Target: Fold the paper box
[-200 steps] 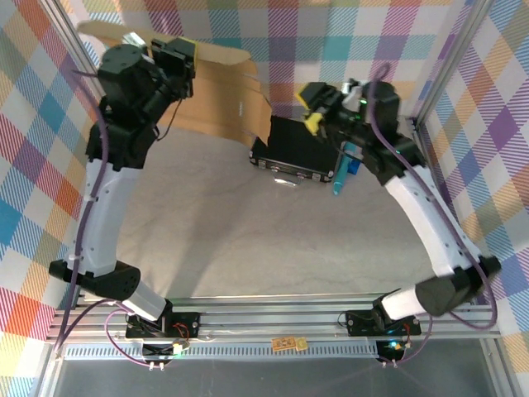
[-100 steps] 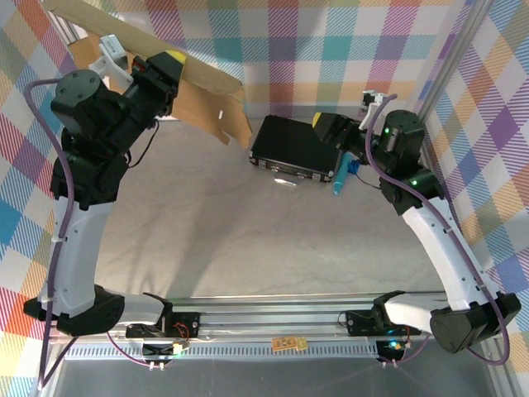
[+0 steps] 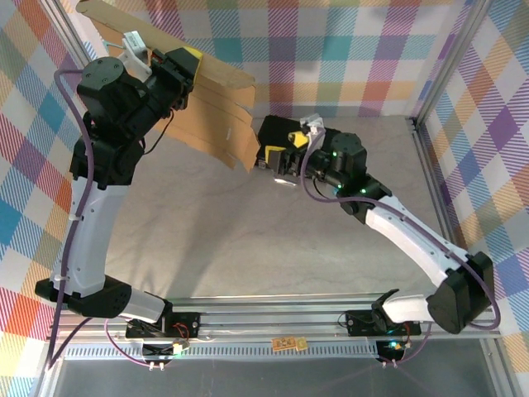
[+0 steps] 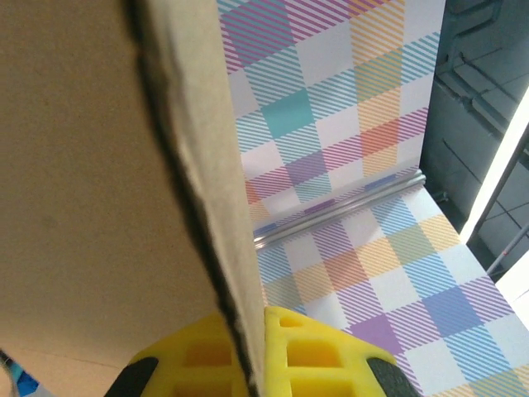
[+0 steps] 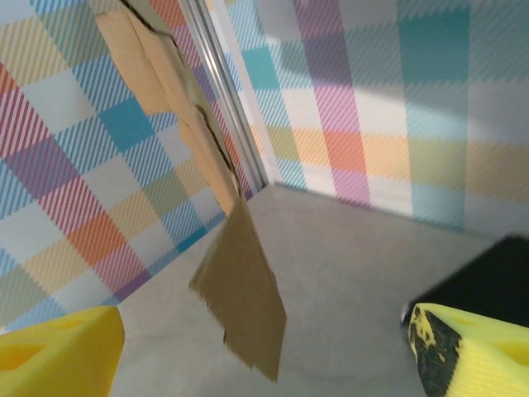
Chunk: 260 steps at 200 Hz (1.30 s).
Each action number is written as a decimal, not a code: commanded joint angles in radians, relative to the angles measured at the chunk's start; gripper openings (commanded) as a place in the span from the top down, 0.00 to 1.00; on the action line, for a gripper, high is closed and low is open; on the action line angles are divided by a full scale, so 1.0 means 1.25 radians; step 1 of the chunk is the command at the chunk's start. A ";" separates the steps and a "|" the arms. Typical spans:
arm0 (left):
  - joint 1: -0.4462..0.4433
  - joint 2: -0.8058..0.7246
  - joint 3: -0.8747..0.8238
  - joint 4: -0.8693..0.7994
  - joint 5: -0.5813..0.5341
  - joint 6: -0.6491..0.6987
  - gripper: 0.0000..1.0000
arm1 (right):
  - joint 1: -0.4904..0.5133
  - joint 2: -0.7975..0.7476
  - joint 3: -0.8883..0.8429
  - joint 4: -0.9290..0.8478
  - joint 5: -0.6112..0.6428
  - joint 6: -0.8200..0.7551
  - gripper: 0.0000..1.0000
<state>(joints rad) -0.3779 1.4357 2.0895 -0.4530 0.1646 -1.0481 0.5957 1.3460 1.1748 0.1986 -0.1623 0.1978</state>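
The paper box [image 3: 216, 124], a brown die-cut sheet, is up off the table [image 3: 231, 240] at the far left, tilted, its flaps hanging toward the middle; nearer than it, past the open grey surface, the right gripper [image 3: 283, 146] hovers well above mid-table, its jaws wide apart with nothing between them; in the right wrist view one loose flap of the box [image 5: 241, 294] dangles ahead of that gap, and I cannot tell whether its tip meets the table; just behind this gripper lies the black case [image 3: 271, 128], partly covered by it; farther back and higher, the left gripper [image 3: 183, 64] is clamped on the box's upper part, the sheet's edge [image 4: 207, 207] pinched between its yellow pads [image 4: 322, 360]; the plaid wall [image 3: 355, 50] stands behind everything.
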 commanded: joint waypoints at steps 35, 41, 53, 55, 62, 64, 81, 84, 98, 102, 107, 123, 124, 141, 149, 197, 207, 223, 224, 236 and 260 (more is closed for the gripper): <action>-0.005 -0.009 0.010 0.010 0.034 -0.003 1.00 | 0.024 0.153 0.231 0.153 0.039 -0.196 0.07; -0.005 -0.007 0.008 0.010 0.036 -0.005 1.00 | 0.026 0.169 0.257 0.151 0.037 -0.208 0.07; -0.005 -0.005 0.006 0.008 0.038 -0.005 1.00 | 0.033 0.196 0.304 0.138 0.034 -0.227 0.08; -0.005 -0.003 0.006 0.008 0.039 -0.005 1.00 | 0.034 0.202 0.314 0.136 0.032 -0.229 0.08; -0.005 -0.001 0.006 0.009 0.040 -0.005 1.00 | 0.038 0.217 0.341 0.125 0.031 -0.229 0.08; -0.005 0.000 0.005 0.009 0.041 -0.005 1.00 | 0.041 0.221 0.348 0.121 0.031 -0.243 0.08; -0.005 0.010 0.005 0.014 0.048 -0.009 1.00 | 0.053 0.253 0.393 0.108 0.030 -0.277 0.10; -0.005 0.012 0.006 0.014 0.050 -0.009 1.00 | 0.055 0.257 0.401 0.107 0.030 -0.279 0.11; -0.007 0.020 0.006 0.019 0.057 -0.013 1.00 | 0.060 0.275 0.430 0.096 0.033 -0.278 0.14; -0.007 0.022 0.006 0.020 0.058 -0.013 1.00 | 0.062 0.280 0.437 0.093 0.035 -0.277 0.16; -0.007 0.025 0.004 0.020 0.060 -0.012 1.00 | 0.063 0.284 0.442 0.093 0.036 -0.275 0.17; -0.010 0.031 0.000 0.022 0.064 -0.013 1.00 | 0.063 0.298 0.462 0.095 0.043 -0.266 0.25; -0.010 0.032 0.000 0.022 0.064 -0.013 1.00 | 0.063 0.298 0.463 0.095 0.043 -0.265 0.26; -0.017 0.039 -0.006 0.030 0.072 -0.018 1.00 | 0.065 0.315 0.490 0.082 0.039 -0.243 0.40; -0.020 0.043 -0.008 0.033 0.077 -0.018 1.00 | 0.064 0.323 0.505 0.071 0.033 -0.222 0.51; 0.032 0.021 -0.017 -0.076 0.054 0.030 0.08 | 0.021 0.275 0.487 0.052 0.061 -0.042 1.00; 0.079 -0.010 -0.072 -0.096 0.050 0.012 0.05 | 0.002 0.256 0.498 0.011 0.052 0.002 1.00; 0.159 -0.091 -0.220 -0.080 0.049 -0.017 0.05 | -0.024 0.215 0.473 -0.015 0.057 0.061 1.00; 0.163 -0.096 -0.230 -0.077 0.049 -0.018 0.05 | -0.026 0.211 0.470 -0.014 0.057 0.065 1.00; 0.210 -0.155 -0.360 -0.034 0.054 -0.039 0.09 | -0.051 0.179 0.440 -0.013 0.044 0.118 1.00; 0.263 -0.196 -0.579 0.090 0.133 -0.078 0.20 | -0.090 0.132 0.428 -0.083 0.022 0.183 1.00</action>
<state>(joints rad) -0.0883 1.2297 1.5574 -0.4728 0.2306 -1.0985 0.5186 1.6081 1.7126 0.1223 -0.1158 0.2810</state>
